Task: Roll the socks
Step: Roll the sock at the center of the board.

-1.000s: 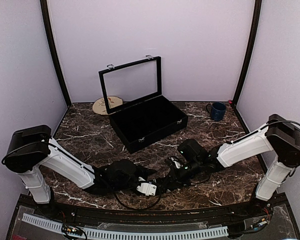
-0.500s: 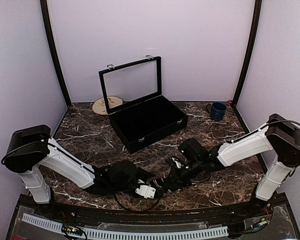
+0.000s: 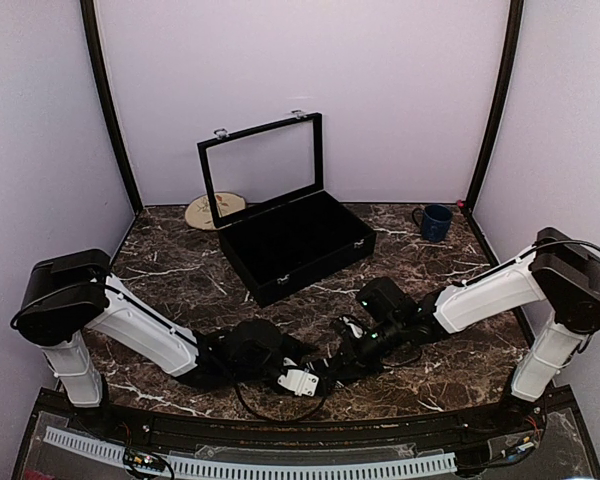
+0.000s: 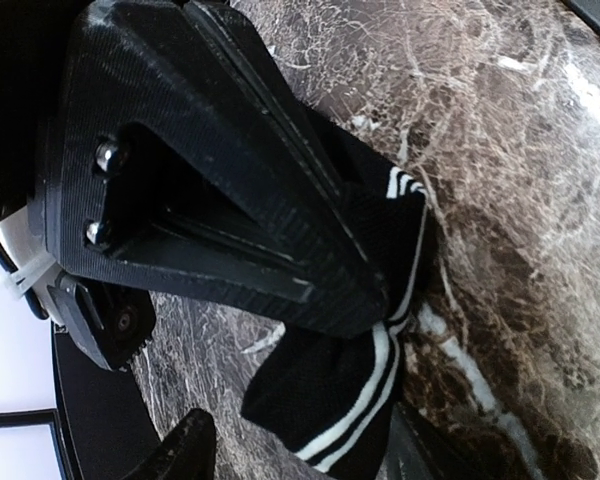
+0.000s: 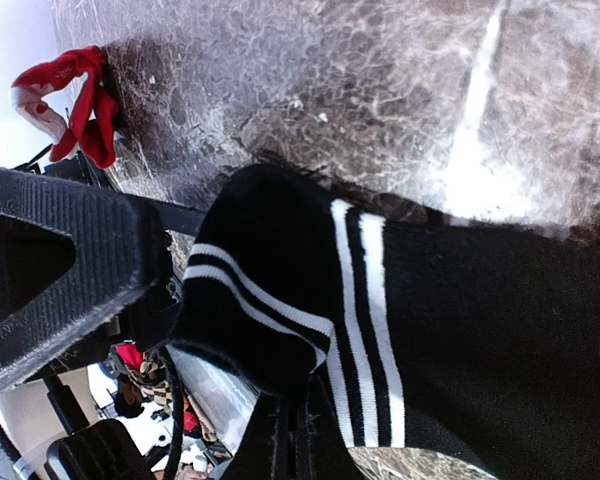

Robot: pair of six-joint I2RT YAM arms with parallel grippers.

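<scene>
A black sock (image 4: pixel 352 395) banded with white stripes lies on the marble tabletop (image 4: pixel 510 150) near its front edge, between the two arms. One end runs under a finger of the left tool (image 4: pixel 365 300), seemingly pinned as an anchor, though that tool is not clenched. The right tool (image 5: pixel 155 265) sits beside the doubled-over end, apparently placed to turn the roll, and its jaws are shut. A scrap of red fabric (image 5: pixel 70 95) lies well apart.
</scene>
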